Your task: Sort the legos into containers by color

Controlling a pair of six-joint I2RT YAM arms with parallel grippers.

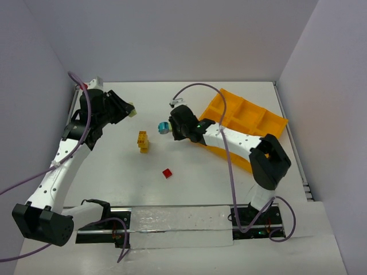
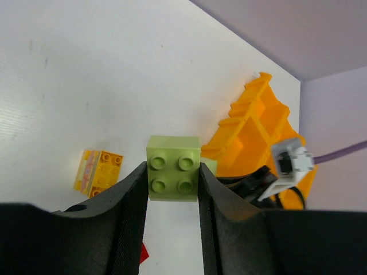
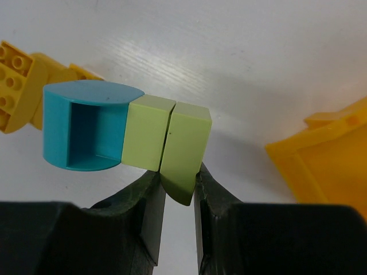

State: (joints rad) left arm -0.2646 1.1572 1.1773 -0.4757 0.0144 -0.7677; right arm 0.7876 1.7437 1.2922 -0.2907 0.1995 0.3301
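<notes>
My left gripper (image 2: 172,179) is shut on a light green lego (image 2: 173,163) with four studs, held above the table at the left (image 1: 132,113). A joined stack hangs from my right gripper (image 3: 179,182), which is shut on its end: two light green pieces (image 3: 184,143) with a teal-blue piece (image 3: 86,129) on the far side. From above this stack (image 1: 164,127) sits just left of the orange-yellow tray (image 1: 243,117) with its containers. A yellow lego stack (image 1: 143,141) lies on the table between the arms. One red lego (image 1: 167,173) lies nearer the bases.
The tray's near corner (image 3: 327,160) lies right of my right gripper. White walls close the table at the back and both sides. A clear plastic sheet (image 1: 180,223) lies along the near edge between the arm bases. Purple cables loop over both arms.
</notes>
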